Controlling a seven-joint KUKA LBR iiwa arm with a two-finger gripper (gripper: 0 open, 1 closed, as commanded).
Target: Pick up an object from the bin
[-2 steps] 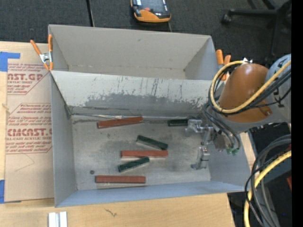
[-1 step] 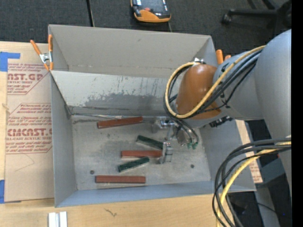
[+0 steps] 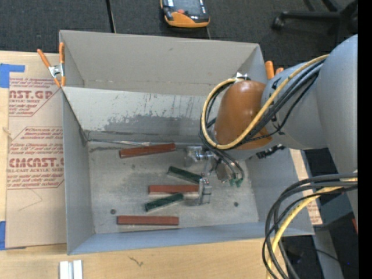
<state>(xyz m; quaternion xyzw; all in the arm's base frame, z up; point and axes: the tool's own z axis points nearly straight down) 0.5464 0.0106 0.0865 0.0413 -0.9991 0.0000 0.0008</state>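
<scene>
My end effector (image 3: 204,193) sits low in the grey bin (image 3: 74,156), at the right ends of the middle red-brown flat stick (image 3: 170,189) and the dark green stick (image 3: 164,202) just above it. It seems to touch both. I cannot tell whether it is spread or pinching. A second green stick (image 3: 183,172) lies just below.

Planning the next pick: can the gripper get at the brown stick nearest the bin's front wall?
Probably yes: the brown stick lies flat and alone, nothing on it, with the gripper close by; the front wall beside it may crowd a grasp.
</scene>
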